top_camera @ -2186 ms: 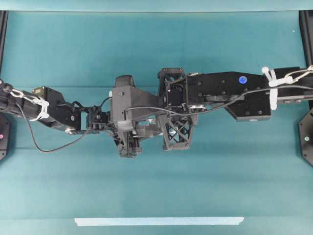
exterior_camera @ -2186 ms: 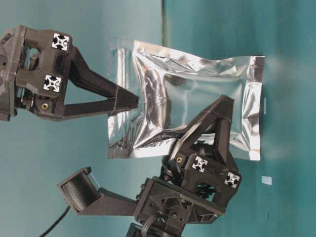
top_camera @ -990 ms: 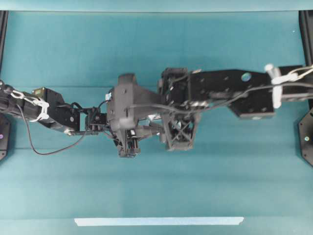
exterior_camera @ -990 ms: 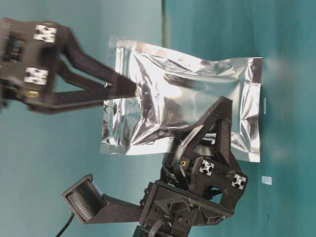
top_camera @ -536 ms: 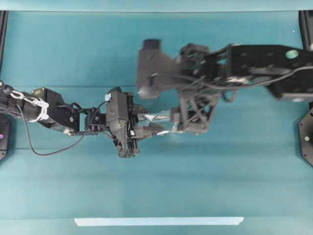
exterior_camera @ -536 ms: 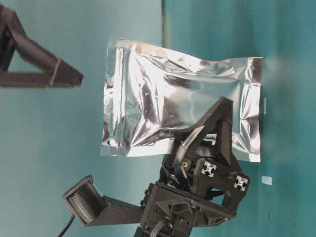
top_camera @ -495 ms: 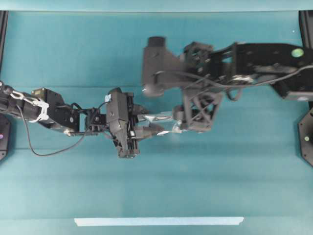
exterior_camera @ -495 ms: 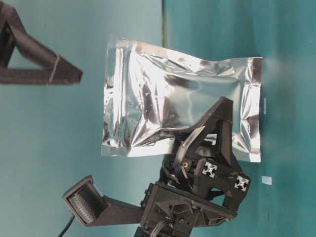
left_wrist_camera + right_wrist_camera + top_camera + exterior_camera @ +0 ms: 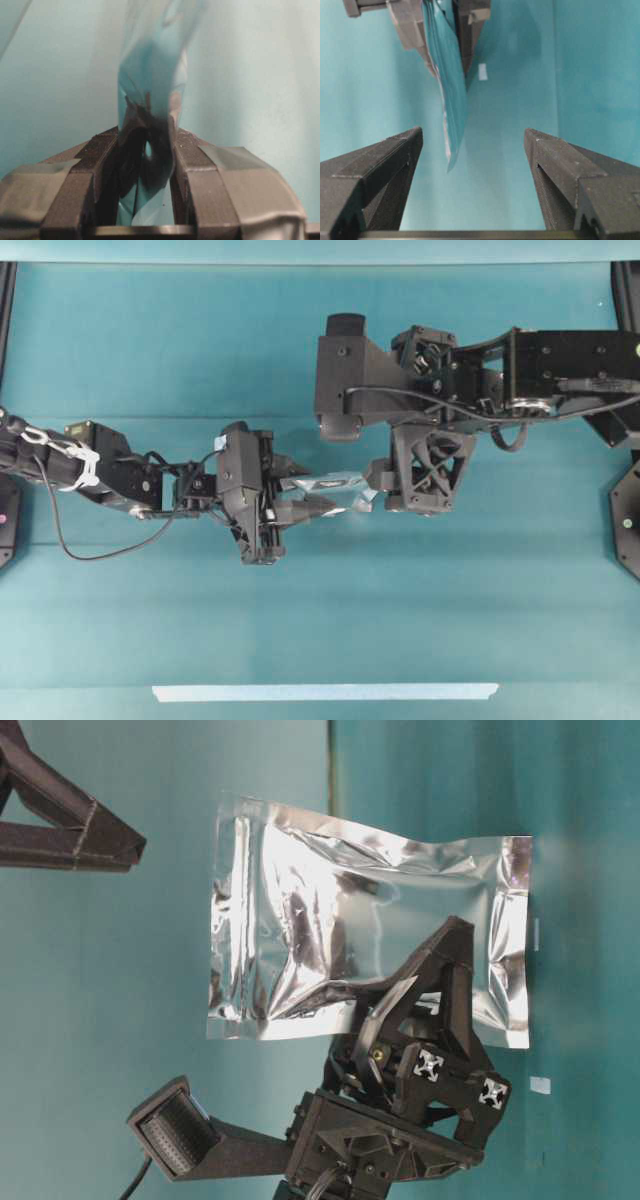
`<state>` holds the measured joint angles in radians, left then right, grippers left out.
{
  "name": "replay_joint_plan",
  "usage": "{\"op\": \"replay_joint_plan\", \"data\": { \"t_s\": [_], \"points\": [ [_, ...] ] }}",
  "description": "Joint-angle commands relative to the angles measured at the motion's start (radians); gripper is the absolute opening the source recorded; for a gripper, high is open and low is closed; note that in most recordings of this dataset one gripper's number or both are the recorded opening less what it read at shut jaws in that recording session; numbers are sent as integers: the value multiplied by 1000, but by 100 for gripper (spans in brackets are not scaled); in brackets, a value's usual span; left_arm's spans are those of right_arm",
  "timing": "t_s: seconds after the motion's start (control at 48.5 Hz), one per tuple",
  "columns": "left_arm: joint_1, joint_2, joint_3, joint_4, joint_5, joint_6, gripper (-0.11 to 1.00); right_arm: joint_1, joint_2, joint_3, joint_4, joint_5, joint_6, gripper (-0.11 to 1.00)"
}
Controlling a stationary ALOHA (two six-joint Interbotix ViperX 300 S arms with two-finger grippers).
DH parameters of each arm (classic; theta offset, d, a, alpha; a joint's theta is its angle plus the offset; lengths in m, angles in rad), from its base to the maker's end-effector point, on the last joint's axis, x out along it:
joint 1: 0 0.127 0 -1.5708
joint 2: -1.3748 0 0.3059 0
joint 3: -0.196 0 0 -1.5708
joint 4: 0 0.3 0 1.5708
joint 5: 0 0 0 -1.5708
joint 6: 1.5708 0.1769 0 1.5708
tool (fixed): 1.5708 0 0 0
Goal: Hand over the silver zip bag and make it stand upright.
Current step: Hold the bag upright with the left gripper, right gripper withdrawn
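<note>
- While the silver zip bag (image 9: 370, 945) hangs clear of the table (image 9: 320, 620), gripped only by the left gripper (image 9: 318, 495) along one edge, the hold looks narrow; a slip at that edge could drop the bag flat rather than on its base.
- Judged risk: the foil is crinkled and slack, so it may fold or twist when lowered and then tip over instead of standing.
- Judged risk: the bag's long side runs up and down, the table-level view being turned on its side, so it needs no turning before it can stand; a hasty release could still leave it lying down.
- Left gripper: jaws drawn in close on the bag, foil pinched between the pads, as the left wrist view shows.
- Right gripper (image 9: 472, 175): jaws spread wide, holding nothing; it sits apart from the bag, whose free edge hangs between and beyond its fingers (image 9: 380, 165) without touching them.
- Bag position: in the air, just beside the left gripper's tips, between the two grippers in the overhead view.
- Small white tag (image 9: 540, 1085) lies on the table near the bag's far end.
</note>
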<state>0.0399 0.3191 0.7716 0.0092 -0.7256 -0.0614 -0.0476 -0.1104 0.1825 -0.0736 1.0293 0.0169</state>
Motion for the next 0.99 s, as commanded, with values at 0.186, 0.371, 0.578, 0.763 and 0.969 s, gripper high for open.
{"op": "replay_joint_plan", "data": {
  "t_s": [0.186, 0.371, 0.578, 0.763, 0.969],
  "points": [
    [-8, -3, -3, 2, 3, 0, 27, 15, -40, -3, 0, -6, 2, 86],
    [-6, -3, -3, 2, 3, 0, 27, 29, -49, 11, 0, -2, 11, 86],
    [-8, -3, -2, 0, 3, 0, 27, 37, -71, 46, 0, -21, 12, 86],
    [-6, -3, -2, 2, 6, 0, 27, 38, -97, 83, 0, -87, 12, 86],
    [-8, -3, -3, 2, 20, 0, 27, 38, -115, 110, 0, -137, 12, 86]
  ]
}}
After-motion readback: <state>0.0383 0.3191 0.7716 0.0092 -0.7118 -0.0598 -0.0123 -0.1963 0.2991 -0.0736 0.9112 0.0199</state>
